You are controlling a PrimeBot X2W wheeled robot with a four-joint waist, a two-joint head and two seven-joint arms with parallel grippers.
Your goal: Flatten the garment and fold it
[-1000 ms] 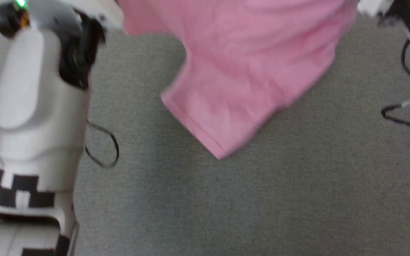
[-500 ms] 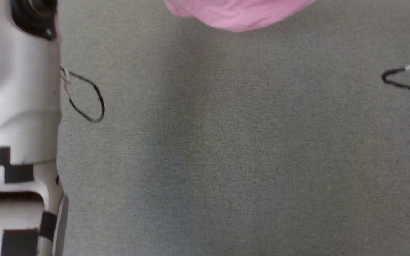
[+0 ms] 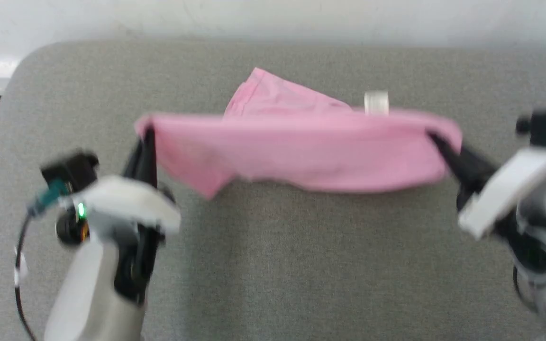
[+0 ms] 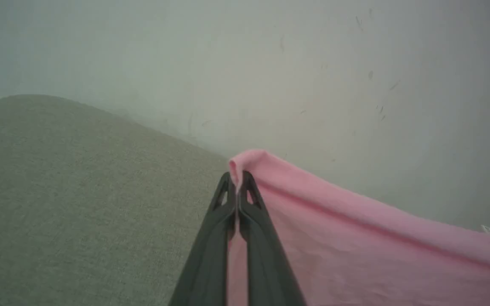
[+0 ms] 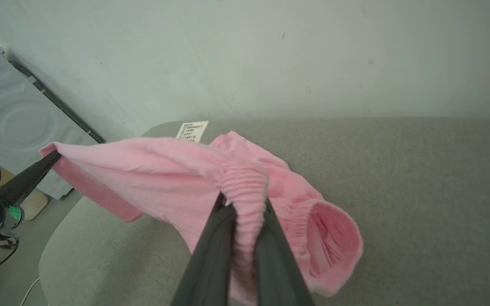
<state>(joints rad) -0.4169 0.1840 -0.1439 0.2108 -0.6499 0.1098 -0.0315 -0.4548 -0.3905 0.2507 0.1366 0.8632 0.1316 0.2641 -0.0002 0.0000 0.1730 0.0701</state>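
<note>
Cloth pulled taut between two arms: the garment (image 3: 301, 151), a thin, soft, light-pink piece, spans the middle of the head view as a wide, slightly sagging band above the table (image 3: 301, 265). The table top is a grey, coarse-woven covering with a rounded corner at the upper left. A peaked fold of the same pink cloth rises behind the band's upper edge, left of centre.

At centre left, the left gripper (image 3: 147, 137) is clamped on the garment's left corner. In the left wrist view its long dark fingers (image 4: 211, 238) press together at centre frame, with a smooth hem folded over their tips.

At centre right, the right gripper (image 3: 436, 142) pinches the opposite end. In the right wrist view its fingers close on the elastic band (image 5: 245, 182), a gathered, ribbed strip at bottom centre, with a rounded, puckered opening bulging to the lower right.

A small white rectangular tag (image 3: 376, 102) stands just above the upper edge, right of centre; the right wrist view shows fine print on it. A pale, plain wall (image 3: 273, 19) fills the top of the frame.
</note>
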